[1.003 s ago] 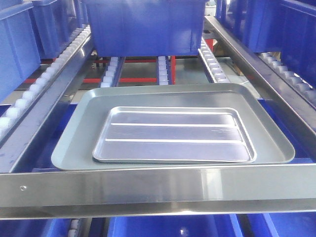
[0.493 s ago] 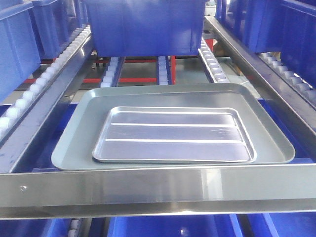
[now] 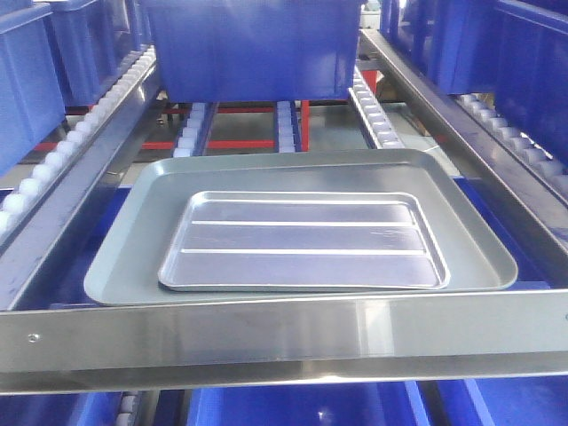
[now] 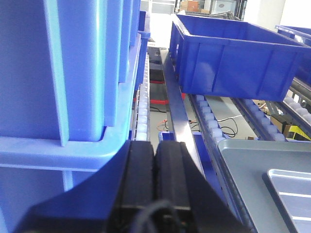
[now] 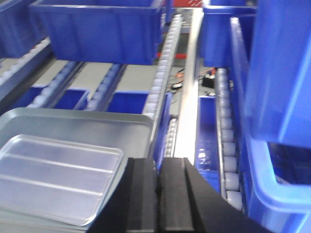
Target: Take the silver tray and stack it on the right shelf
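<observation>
Silver tray (image 3: 302,241) lies flat inside the grey tray (image 3: 124,257), margins all round; left pincer (image 4: 154,167) and right pincer (image 5: 158,187) closed, empty.

**Small tray nested in large tray, behind the front bar**

The silver tray (image 3: 302,241) lies flat inside the larger tray (image 3: 120,266), set toward that tray's near edge and well clear of its far rim. The larger tray rests on the shelf (image 3: 377,115) rails, just behind the front bar (image 3: 284,333), which runs across the whole width in front of it. Behind both trays, farther up the rails, stands a bin (image 3: 248,49). More bins (image 3: 27,80) sit on the neighbouring lanes to the left and right, and others lie on the level below the bar. Roller rails (image 3: 53,160) flank the trays on both sides.
</observation>
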Robot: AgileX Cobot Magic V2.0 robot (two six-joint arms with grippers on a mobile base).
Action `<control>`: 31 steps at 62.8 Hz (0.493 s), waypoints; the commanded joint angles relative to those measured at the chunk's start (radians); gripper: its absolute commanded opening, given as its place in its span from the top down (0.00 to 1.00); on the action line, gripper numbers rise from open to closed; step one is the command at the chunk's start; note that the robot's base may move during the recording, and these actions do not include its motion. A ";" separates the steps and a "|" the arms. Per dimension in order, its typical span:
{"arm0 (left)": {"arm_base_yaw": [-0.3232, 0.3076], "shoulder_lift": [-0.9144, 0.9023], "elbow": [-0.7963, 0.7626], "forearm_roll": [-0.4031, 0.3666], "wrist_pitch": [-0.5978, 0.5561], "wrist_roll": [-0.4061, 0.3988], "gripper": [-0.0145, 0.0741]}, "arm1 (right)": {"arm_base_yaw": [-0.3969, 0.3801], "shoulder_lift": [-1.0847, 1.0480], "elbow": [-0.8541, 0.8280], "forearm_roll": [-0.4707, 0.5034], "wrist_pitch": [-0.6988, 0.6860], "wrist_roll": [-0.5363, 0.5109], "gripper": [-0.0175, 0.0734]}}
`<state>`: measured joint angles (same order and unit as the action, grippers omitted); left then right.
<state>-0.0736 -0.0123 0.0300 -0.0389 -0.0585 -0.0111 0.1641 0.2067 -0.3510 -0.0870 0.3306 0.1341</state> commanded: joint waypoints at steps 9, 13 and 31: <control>0.001 -0.012 0.018 0.003 -0.087 -0.006 0.95 | -0.173 -0.092 0.226 0.137 -0.337 -0.097 0.75; 0.001 -0.012 0.018 0.003 -0.087 -0.006 0.95 | -0.213 -0.140 0.283 0.137 -0.360 -0.097 0.75; 0.001 -0.012 0.018 0.003 -0.085 -0.006 0.95 | -0.249 -0.238 0.361 0.137 -0.354 -0.096 0.75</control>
<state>-0.0736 -0.0123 0.0300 -0.0389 -0.0604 -0.0111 -0.0782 -0.0105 0.0275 0.0474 0.0616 0.0501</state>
